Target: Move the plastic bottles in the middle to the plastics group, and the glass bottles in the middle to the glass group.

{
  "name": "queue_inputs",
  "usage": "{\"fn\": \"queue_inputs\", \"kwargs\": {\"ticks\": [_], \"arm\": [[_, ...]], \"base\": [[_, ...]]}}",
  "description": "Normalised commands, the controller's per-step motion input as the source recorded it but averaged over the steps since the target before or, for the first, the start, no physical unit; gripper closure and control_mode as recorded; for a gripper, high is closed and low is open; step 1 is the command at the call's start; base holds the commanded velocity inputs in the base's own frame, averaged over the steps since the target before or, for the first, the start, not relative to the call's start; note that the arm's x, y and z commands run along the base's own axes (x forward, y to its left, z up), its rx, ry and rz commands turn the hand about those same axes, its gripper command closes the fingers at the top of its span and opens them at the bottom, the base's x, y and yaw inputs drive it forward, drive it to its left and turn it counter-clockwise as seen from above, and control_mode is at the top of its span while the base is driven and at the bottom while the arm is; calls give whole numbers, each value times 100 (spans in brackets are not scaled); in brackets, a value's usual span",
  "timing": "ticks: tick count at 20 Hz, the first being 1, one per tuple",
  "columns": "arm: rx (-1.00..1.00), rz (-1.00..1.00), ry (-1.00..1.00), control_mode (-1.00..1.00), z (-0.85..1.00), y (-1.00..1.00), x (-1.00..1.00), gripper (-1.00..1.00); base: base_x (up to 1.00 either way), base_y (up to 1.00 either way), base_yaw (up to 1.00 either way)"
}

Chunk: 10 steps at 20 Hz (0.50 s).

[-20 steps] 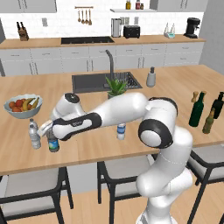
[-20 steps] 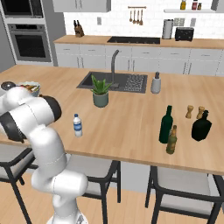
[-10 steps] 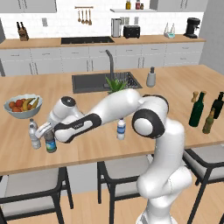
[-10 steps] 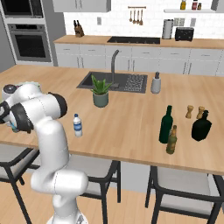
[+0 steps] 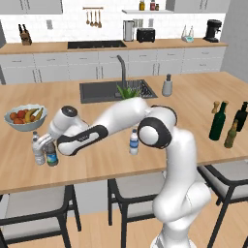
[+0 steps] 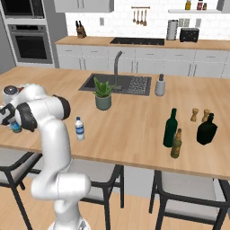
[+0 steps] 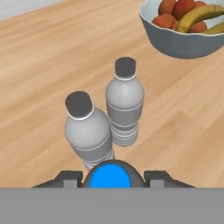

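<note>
Bottles (image 7: 107,118) beside fruit bowl (image 7: 183,41) — on counter (image 7: 43,57)

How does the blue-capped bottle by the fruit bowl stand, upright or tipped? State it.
Upright. The blue-capped bottle stands cap-up between the tool's fingers, beside two upright clear bottles.

A home kitchen: wooden island (image 5: 193,97) with sink (image 5: 104,91), wall oven (image 6: 28,42), cabinets (image 5: 43,65), toaster (image 5: 146,35).

White robot arm (image 5: 179,160) of rounded glossy segments, dark grey joint caps (one large round disc), black forearm band, slim dark finger tips (image 7: 70,178).
</note>
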Motion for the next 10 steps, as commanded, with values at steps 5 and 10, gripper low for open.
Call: {"fn": "queue_inputs", "kwargs": {"ticks": [5, 10], "arm": [[0, 0, 0, -100, -27, 4, 15, 100], [0, 0, -1, -100, -37, 0, 7, 100]], "base": [[0, 0, 0], [0, 0, 0]]}}
